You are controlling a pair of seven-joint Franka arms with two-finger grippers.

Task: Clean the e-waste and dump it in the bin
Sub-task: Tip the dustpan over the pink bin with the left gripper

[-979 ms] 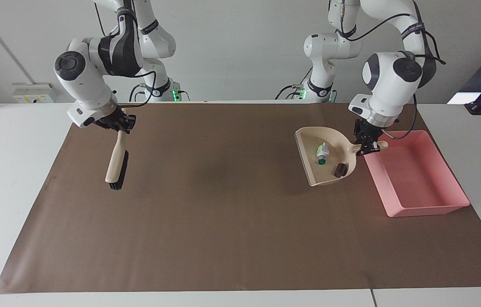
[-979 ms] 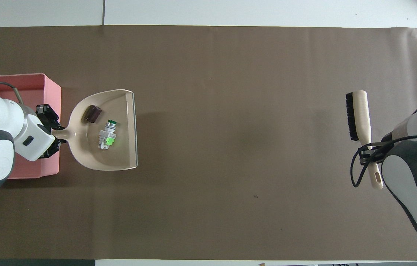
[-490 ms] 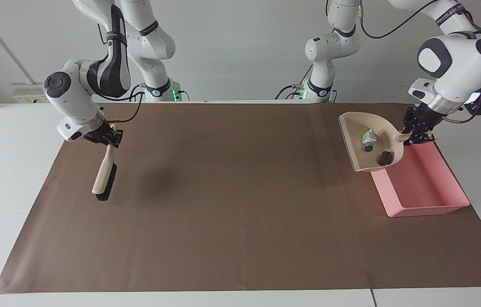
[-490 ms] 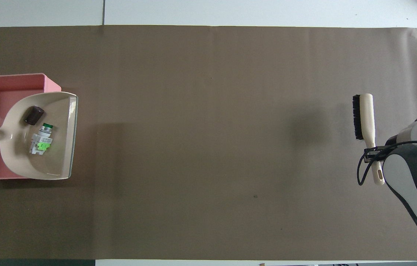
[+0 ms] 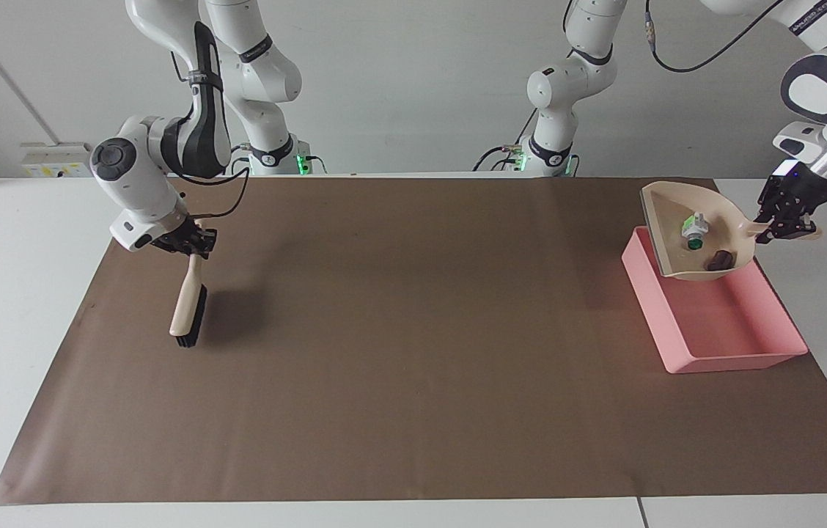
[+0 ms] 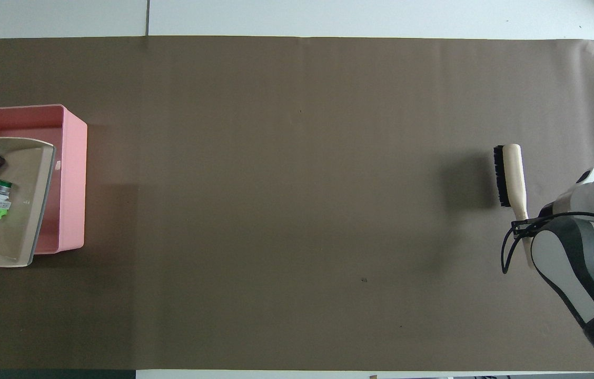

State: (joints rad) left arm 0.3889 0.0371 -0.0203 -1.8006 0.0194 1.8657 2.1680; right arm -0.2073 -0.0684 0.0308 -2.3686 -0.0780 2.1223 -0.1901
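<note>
The left gripper [image 5: 786,221] is clamped tight on the handle of the beige dustpan [image 5: 670,242], and the biggest change from a second ago is here: the pan was just beside the bin then, over the brown mat [image 5: 413,352], and now it is raised over the bin [image 5: 714,337], covering the part of it nearer to the robots. The bin, a shallow pink tray at the left arm's end of the table, has not shifted. Both pieces of e-waste are still in the pan: the white piece with green marks [image 5: 693,235] sits in its middle and the dark cylinder [image 5: 718,259] lies against its back wall, close to the handle. From overhead the pan overlaps the bin and the two pieces lie apart from each other. At the right arm's end of the table, the right gripper [image 5: 192,246] stays shut on the handle of the brush [image 5: 188,306], which hangs bristles-down over the mat; it has drifted a little and now hangs lower, its dark tip close to the mat.
</note>
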